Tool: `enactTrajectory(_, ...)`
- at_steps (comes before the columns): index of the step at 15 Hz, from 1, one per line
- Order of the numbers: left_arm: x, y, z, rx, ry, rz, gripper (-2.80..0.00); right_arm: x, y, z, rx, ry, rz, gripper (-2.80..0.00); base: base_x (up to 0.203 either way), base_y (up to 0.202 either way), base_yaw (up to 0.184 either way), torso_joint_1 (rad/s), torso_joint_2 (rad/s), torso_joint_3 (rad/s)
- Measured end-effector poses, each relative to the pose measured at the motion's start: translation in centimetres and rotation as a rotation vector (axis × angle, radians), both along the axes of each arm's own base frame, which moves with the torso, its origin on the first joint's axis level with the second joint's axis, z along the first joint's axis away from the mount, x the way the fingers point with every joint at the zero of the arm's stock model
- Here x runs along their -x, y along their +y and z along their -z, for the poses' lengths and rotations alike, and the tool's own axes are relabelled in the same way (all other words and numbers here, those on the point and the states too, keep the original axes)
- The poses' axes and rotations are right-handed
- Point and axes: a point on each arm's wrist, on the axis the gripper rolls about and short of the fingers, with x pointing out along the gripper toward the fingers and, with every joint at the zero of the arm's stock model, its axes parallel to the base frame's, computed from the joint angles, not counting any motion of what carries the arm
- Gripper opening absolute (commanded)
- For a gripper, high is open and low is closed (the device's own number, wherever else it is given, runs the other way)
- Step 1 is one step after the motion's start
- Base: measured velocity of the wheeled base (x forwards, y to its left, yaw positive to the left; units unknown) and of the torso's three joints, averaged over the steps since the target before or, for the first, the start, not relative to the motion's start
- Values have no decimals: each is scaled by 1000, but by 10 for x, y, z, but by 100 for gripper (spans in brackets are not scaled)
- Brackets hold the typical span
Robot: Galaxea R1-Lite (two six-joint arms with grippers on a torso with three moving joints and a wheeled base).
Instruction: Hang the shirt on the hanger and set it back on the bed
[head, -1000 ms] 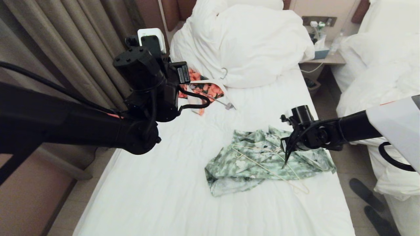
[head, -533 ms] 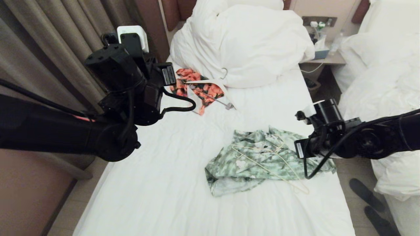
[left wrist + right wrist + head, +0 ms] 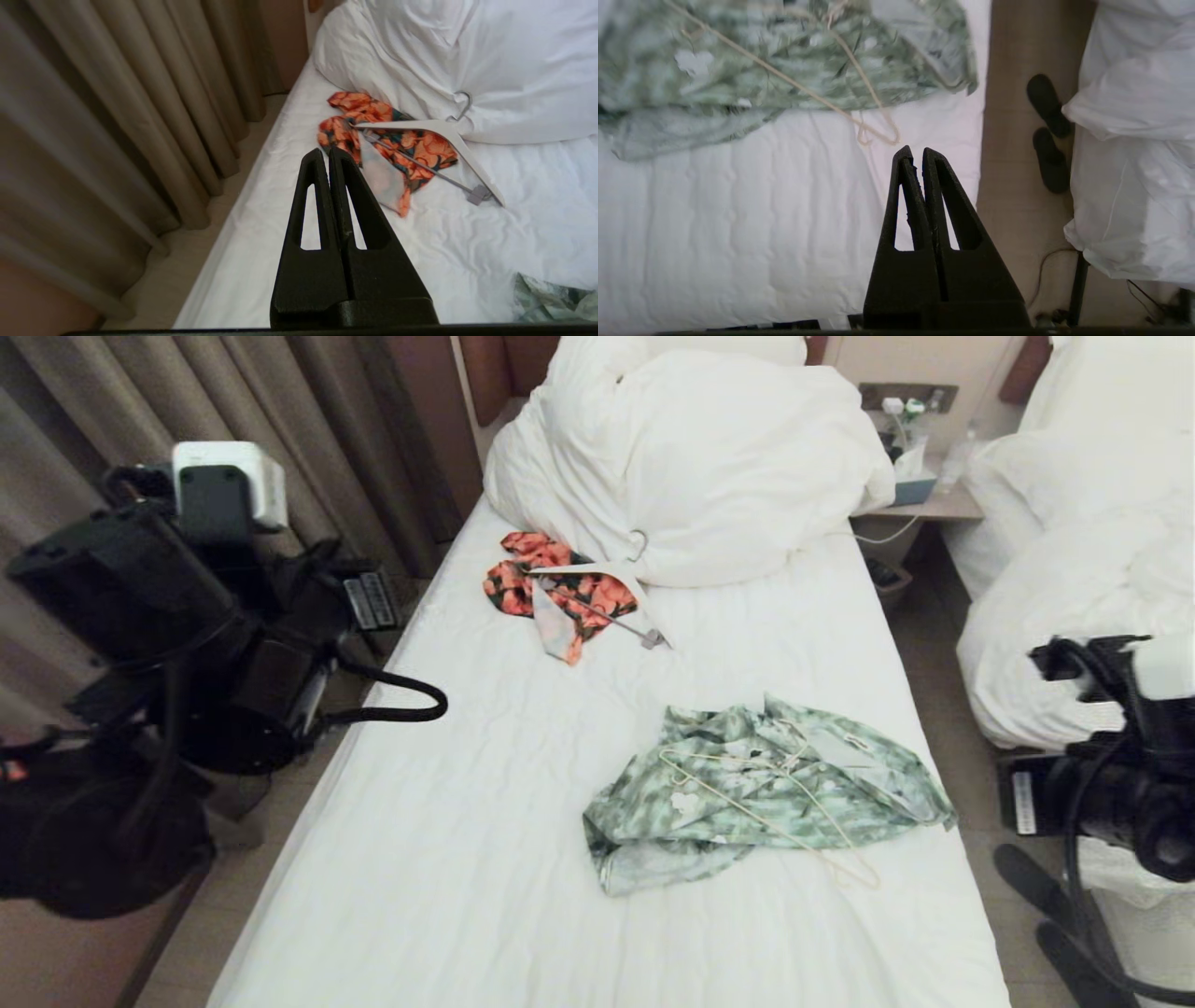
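- The shirt (image 3: 766,789) lies crumpled on the bed (image 3: 485,859), on the white sheet toward the bed's right edge, about midway along its length.
- The hanger (image 3: 782,803) rests flat on top of the shirt; one end pokes past the cloth onto the bare sheet at the near side.
- Farther up the bed, an orange flowered garment (image 3: 551,588) lies under a wide white hanger (image 3: 616,583) whose metal hook touches the big white duvet (image 3: 709,457) heaped at the head.
- The left pincer (image 3: 327,156) is pressed fully closed and holds nothing; it hangs beyond the left side of the bed, by the curtains (image 3: 233,420).
- The right pincer (image 3: 914,154) is also closed tight and empty, over the right edge of the bed, near the hanger's protruding end but apart from it.
- Brown curtains run along the left wall down to a pale floor.
- On the right, a strip of floor (image 3: 943,728) separates this bed from a second bed (image 3: 1074,551) piled with white bedding; a pair of dark slippers (image 3: 1048,130) sits on that strip.
- A nightstand (image 3: 934,504) stands between the two bed heads, with small items on it.
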Motion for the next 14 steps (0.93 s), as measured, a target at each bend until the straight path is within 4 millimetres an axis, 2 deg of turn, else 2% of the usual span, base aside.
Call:
enactTrajectory(2,27,23,-7,-3,-24,-55,-280,33,-17,-11,-20,-57,20,-280,0,0,0,0,0,0)
enactTrajectory(5,75,70,-18,-4,-86,-221,-280,88,-45,-21,-46,-131,72,-280,0,0,0,0,0,0)
enactTrajectory(7,117,93,-24,6,-135,-317,-280,128,-63,-24,-66,-198,123,-280,0,0,0,0,0,0)
enactTrajectory(9,165,105,-23,19,-180,-381,-280,169,-76,-22,-81,-271,186,-280,0,0,0,0,0,0)
enactTrajectory(11,207,111,-15,27,-201,-427,-280,202,-82,-14,-85,-312,230,-280,0,0,0,0,0,0)
enactTrajectory(13,240,113,3,23,-186,-465,-280,225,-85,-3,-80,-330,241,-280,0,0,0,0,0,0)
enactTrajectory(14,249,113,15,19,-171,-476,-280,233,-85,3,-81,-338,233,-280,0,0,0,0,0,0)
